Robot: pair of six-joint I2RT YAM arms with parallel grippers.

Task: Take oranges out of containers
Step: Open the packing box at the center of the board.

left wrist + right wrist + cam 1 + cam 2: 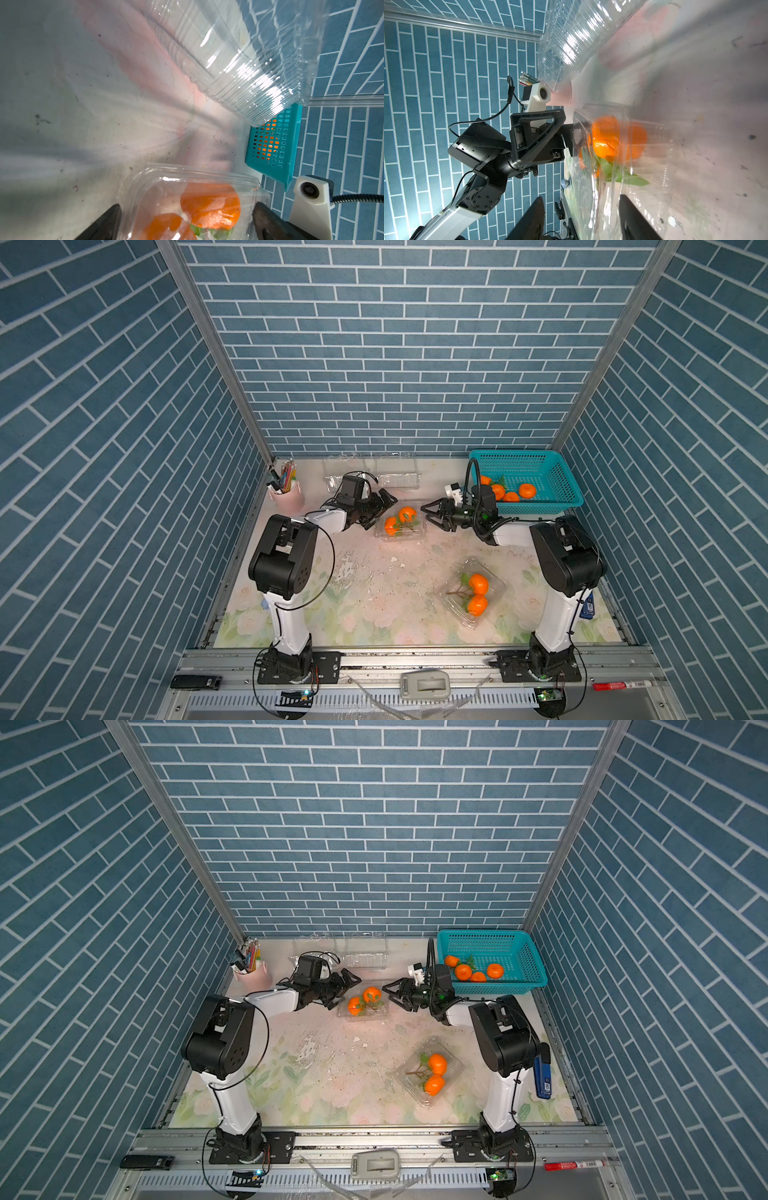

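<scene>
Wide open, the left gripper [381,511] has its fingers [104,224] flanking the middle container [401,531], 2 oranges [406,514] inside. The right gripper [429,518] is half spread at the opposite edge; contact unclear. Toward the front the mat [374,605] lies open. Front right, the front container [492,578] holds 2 more. Behind are the teal basket [540,509] with 4 oranges, empty containers [398,480] and the pen cup [287,497].

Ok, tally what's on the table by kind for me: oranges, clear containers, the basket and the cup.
Oranges: 8
Clear containers: 4
Teal basket: 1
Pink pen cup: 1
Total: 14
</scene>
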